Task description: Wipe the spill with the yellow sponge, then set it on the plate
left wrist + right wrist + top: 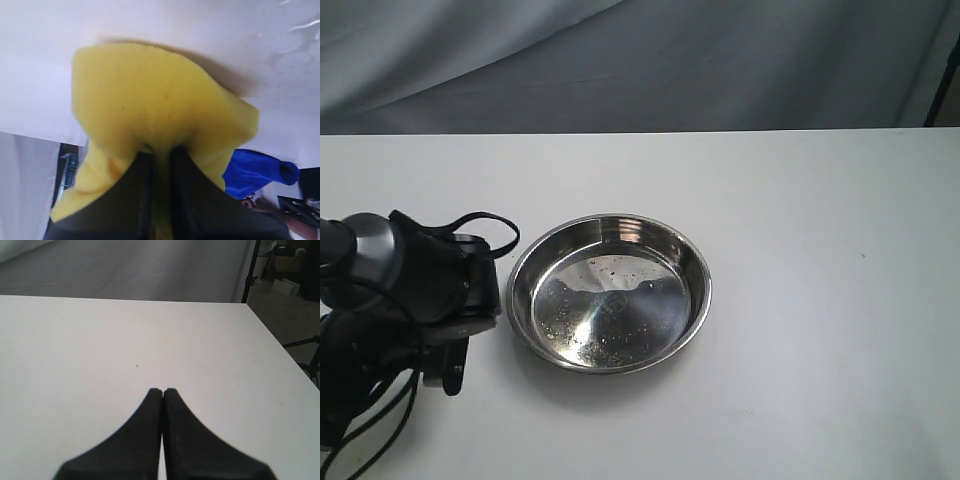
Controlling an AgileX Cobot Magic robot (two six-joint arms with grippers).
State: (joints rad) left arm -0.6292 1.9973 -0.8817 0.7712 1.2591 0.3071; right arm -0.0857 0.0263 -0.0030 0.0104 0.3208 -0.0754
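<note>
Exterior, arm: a black left arm [420, 290] bends low over the near left corner of a white table [800, 330]; its claw tip is hidden beneath the wrist.
Exterior, plate: a shiny steel plate [692, 285] sits just beside that arm, on the side toward the table's middle, its speckled bottom showing.
Left wrist, claw: the left claw [159, 150] is clenched on the yellow sponge [150, 95], pinching its middle so that foam bulges out on both sides.
Left wrist, sponge: it is pressed to the table just past the fingertips.
Left wrist, background: a blue cloth [257, 170] lies off the table, behind the claw.
Right wrist, claw: the right claw [163, 391] has its fingers pressed together, gripping nothing, above bare tabletop.
</note>
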